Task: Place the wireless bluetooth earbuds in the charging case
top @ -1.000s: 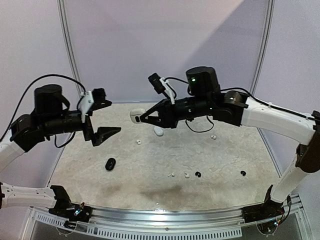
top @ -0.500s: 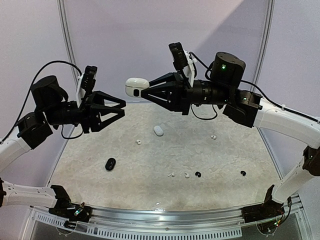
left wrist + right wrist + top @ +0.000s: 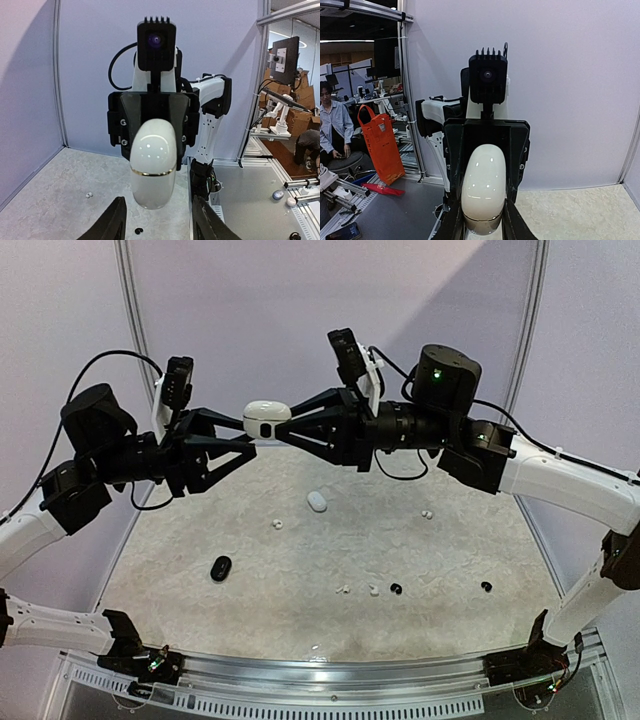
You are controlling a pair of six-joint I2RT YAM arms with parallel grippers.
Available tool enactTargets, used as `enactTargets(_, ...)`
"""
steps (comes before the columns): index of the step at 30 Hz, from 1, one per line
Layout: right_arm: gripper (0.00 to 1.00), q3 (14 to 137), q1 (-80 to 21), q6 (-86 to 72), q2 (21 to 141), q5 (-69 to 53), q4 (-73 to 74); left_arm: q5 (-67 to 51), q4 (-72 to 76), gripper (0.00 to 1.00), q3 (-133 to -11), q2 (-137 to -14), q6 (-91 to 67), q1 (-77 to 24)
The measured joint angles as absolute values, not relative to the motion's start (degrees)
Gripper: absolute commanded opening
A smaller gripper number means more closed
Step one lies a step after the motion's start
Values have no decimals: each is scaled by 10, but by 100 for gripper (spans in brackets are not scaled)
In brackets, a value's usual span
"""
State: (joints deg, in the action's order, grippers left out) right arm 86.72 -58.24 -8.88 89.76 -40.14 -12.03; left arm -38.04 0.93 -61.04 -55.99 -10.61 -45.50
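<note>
— What do we see at the left?
— Our left gripper [image 3: 250, 436] meets the white charging case [image 3: 267, 420], held in the air above the table's [image 3: 200, 610] far edge. Its jaws flank the case's end, but we cannot tell whether they press it.
— And rightward?
— Our right gripper [image 3: 284, 428] pinches that case's other end. The earbuds [image 3: 277, 524] lie scattered on the table, most in its near half.

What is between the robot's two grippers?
A white charging case, held up in the air. The right gripper pinches one end, and the left gripper has its fingers on either side of the other end. The top view shows it best.
</note>
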Motion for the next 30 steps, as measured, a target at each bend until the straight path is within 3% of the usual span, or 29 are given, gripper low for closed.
enactTargets(7, 0, 867, -582, -89, 903, -409, -119, -369, 15, 28, -614, -564, -110, -457)
enactTargets(10, 0, 867, -583, -89, 904, -411, -119, -368, 15, 26, -615, -564, -109, -459)
enactTargets(13, 0, 867, -583, -89, 904, -411, -119, -369, 15, 9, -615, -564, -109, -459)
enactTargets(16, 0, 868, -583, -87, 904, -414, -119, -370, 15, 0, -616, -564, -106, -460)
enactTargets(22, 0, 874, -584, -86, 904, -413, -111, -369, 16, 0, -617, -564, -106, -460)
enactTargets(26, 0, 877, -585, -83, 904, -410, -105, -370, 15, 23, -617, -562, -103, -460)
enactTargets(30, 0, 879, -585, -81, 905, -410, -102, -370, 14, 24, -617, -563, -103, -461)
